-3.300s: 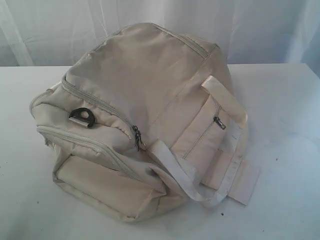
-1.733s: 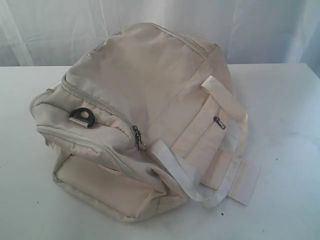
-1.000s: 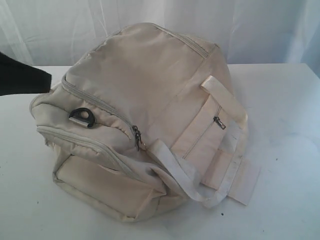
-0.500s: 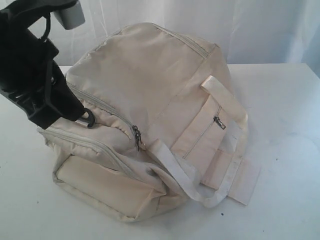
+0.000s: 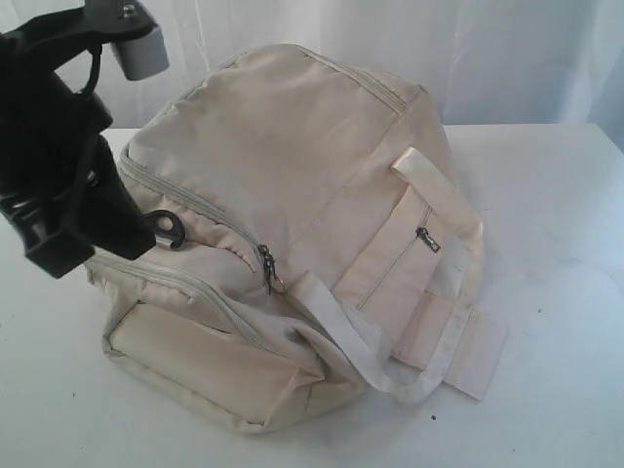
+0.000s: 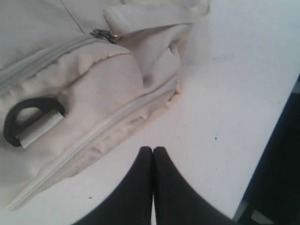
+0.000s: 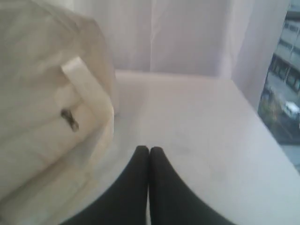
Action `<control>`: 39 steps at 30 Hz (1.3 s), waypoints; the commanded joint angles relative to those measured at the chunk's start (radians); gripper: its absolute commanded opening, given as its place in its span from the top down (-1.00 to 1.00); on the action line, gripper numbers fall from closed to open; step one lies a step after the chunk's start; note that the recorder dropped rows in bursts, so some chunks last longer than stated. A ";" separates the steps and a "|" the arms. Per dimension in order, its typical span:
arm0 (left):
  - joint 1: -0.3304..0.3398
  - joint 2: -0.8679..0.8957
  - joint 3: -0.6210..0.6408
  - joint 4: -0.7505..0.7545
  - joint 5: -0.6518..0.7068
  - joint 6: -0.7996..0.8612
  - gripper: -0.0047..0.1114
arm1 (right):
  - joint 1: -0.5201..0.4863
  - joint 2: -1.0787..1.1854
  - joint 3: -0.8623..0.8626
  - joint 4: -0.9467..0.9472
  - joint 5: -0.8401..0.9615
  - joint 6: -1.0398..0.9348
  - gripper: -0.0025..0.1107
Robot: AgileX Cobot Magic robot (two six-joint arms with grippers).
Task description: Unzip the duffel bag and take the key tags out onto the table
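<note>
On table [image 5: 556, 195], duffel bag [image 5: 283, 166] sits centre-left, curtain [image 5: 507, 58] behind it. Strap loop [image 5: 390, 375] trails from bag's right side onto table. At bag's left end, left gripper [image 6: 153, 152] hangs just beside it, near D-ring [image 5: 166, 229].

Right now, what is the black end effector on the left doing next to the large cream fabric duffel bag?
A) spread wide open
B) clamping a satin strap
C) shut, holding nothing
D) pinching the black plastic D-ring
C: in the left wrist view, the left end effector has its two black fingers pressed together, nothing between them, beside the duffel bag over the white table.
</note>
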 commanded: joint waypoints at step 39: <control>-0.003 -0.182 0.160 -0.009 -0.190 0.067 0.92 | 0.295 1.369 -0.992 0.883 0.688 -0.918 0.96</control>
